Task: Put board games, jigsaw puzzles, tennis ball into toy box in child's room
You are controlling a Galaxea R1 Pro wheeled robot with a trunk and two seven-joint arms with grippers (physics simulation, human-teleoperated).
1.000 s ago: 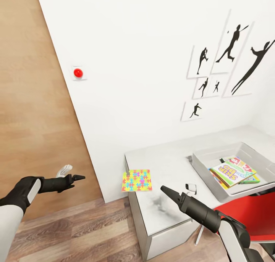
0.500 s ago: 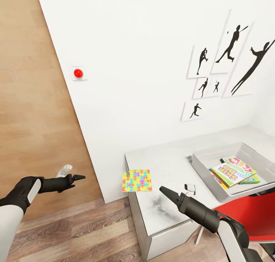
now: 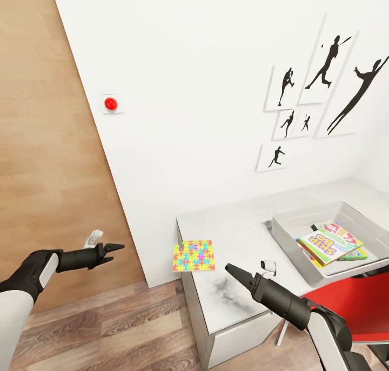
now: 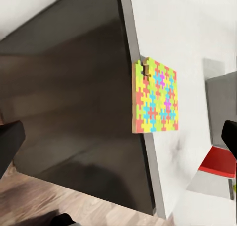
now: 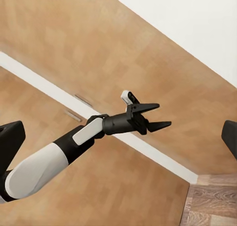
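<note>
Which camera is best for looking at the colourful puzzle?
The left wrist view: the puzzle looks big there, and you can see it hanging over the table edge. The head view shows it small. The right wrist view faces the left gripper instead.

The tabletop [image 3: 237, 236] carries a jigsaw puzzle [image 3: 193, 255] overhanging its 9 o'clock edge and the toy box [image 3: 292, 240] at 3 o'clock.

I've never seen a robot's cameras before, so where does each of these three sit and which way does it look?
Head view: high up, looking down at the table, jigsaw puzzle, toy box; both arms show.
Left wrist view: by the left hand, facing the puzzle hanging over the table edge; finger tips show.
Right wrist view: by the right hand, facing the open left hand.
Shared: puzzle, left hand.
</note>
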